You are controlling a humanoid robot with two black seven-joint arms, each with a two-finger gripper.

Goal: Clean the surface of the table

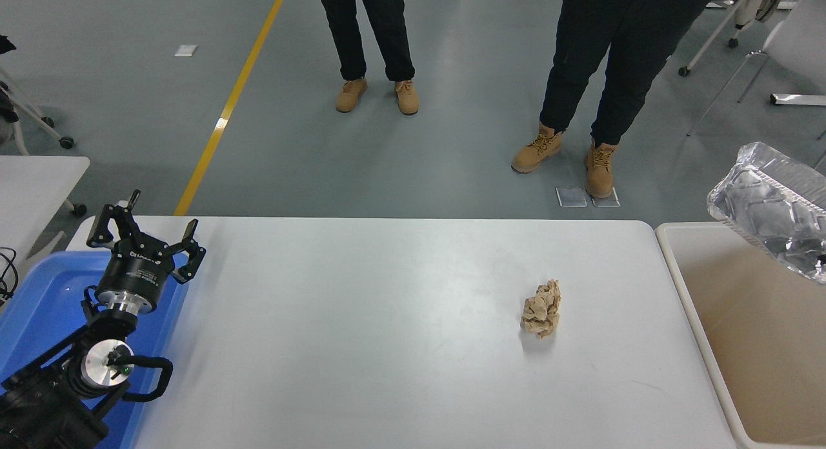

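1. The foil tray (771, 210) is hanging over the beige bin (761, 346) at the right edge of the picture, clear of the table surface (361, 320).
2. The right gripper is lying outside the picture, so its jaws cannot be judged.
3. The crumpled paper ball (541, 308) is sitting on the table's right half, nearer the right arm.
4. The left gripper (145, 239) is resting parked over the blue tray (39, 307), jaws spread and empty.

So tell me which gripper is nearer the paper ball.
Cannot say for certain: the right gripper is out of view past the right edge, beyond the foil tray. The left gripper sits far left of the paper ball.
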